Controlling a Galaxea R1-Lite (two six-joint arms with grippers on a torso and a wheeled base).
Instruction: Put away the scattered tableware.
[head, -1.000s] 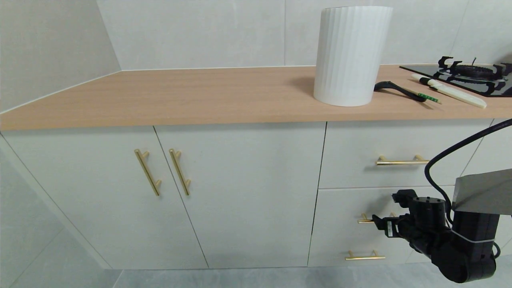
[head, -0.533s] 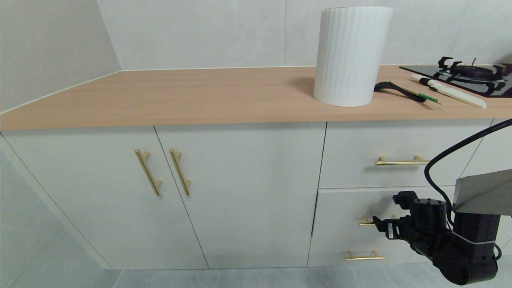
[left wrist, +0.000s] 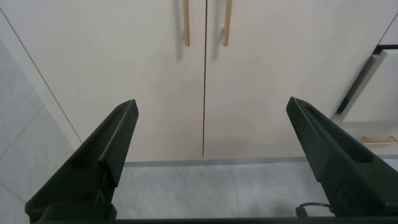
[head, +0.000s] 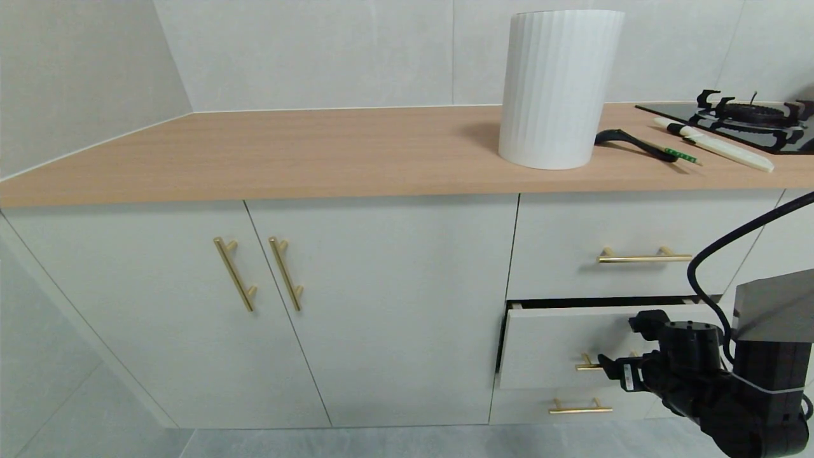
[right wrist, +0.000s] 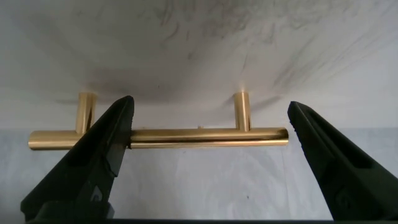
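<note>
Right gripper [head: 612,369] at middle drawer [head: 547,343] handle [right wrist: 186,135], fingers spread, bar crossing between them; probably hooked for pull. Drawer part-open, presumably storage for tableware. Black spoon [head: 633,144] and chopsticks [head: 682,154] lie on table [head: 318,152] beside white ribbed canister [head: 553,89]. Left gripper [left wrist: 211,118] spread, empty, parked facing cabinet doors [left wrist: 155,93].

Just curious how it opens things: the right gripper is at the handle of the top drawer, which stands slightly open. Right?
Not quite: the head view shows the middle drawer standing slightly open, with the right gripper at its handle; the top drawer is shut.
</note>
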